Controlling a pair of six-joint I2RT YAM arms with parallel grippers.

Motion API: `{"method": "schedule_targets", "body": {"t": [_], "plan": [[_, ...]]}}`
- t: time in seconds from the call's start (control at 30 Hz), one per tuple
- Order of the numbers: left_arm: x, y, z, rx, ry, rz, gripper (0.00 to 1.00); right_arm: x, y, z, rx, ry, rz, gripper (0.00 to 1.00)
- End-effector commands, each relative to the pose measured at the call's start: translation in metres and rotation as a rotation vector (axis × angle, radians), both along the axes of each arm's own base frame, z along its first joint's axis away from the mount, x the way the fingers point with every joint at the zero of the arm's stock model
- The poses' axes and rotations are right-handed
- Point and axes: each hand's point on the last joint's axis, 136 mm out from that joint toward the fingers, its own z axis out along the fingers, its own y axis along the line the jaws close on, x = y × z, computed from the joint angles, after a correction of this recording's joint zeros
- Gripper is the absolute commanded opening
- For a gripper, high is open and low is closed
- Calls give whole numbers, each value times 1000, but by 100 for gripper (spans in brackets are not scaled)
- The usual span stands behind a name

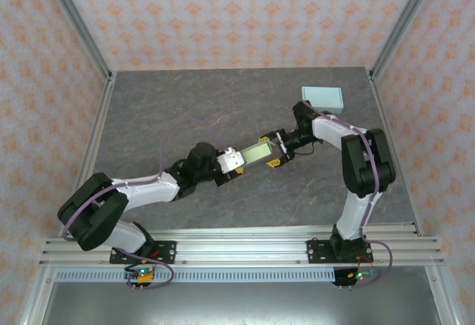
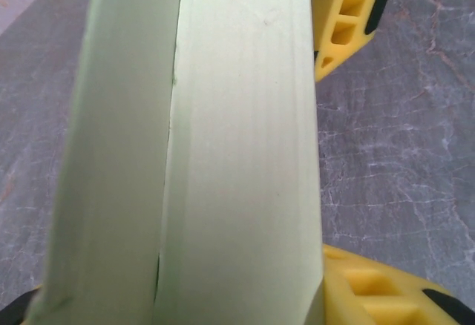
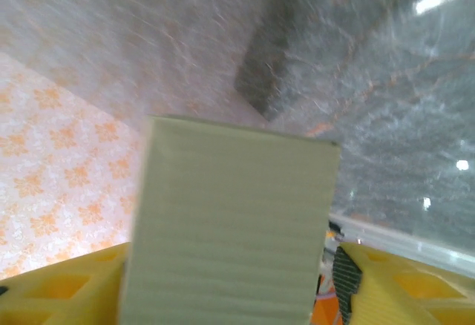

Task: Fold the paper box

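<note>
- The left gripper (image 1: 236, 163) reaches in from the near left and is clenched on the near end of the box (image 1: 260, 152). In the left wrist view the box (image 2: 237, 154) sits tight against a yellow finger (image 2: 378, 295).
- The box is long and pale green. It lies over the middle of the grey counter (image 1: 163, 110), slanting toward the far right between the two grippers.
- The right gripper (image 1: 277, 149) straddles the box's far end, released. In the right wrist view one finger (image 3: 67, 288) meets the box (image 3: 230, 221), and the other finger (image 3: 401, 288) stands off it with a gap.
- A blue box (image 1: 321, 99) rests near the far right corner, apart from the rest.
</note>
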Motion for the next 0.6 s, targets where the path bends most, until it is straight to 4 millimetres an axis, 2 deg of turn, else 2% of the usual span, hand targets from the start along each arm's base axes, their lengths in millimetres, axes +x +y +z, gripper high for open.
{"method": "schedule_targets", "body": {"t": [0.0, 0.17, 0.27, 0.37, 0.43, 0.57], "plan": [[3, -5, 10, -27, 83, -25, 39, 25, -31, 31, -94, -281, -52, 69], [-4, -11, 0, 3, 177, -79, 38, 28, -89, 62, -421, -775, 72, 72], [-12, -12, -11, 69, 240, -142, 39, 21, -109, 77, -585, -1059, 165, 71], [-13, -11, -20, 113, 273, -158, 40, 6, -97, 91, -614, -1373, 343, 68], [-10, -11, -20, 116, 280, -154, 42, -3, -87, 92, -632, -1498, 446, 65], [-10, -15, -16, 107, 284, -167, 45, -9, -75, 78, -613, -1528, 572, 55]]}}
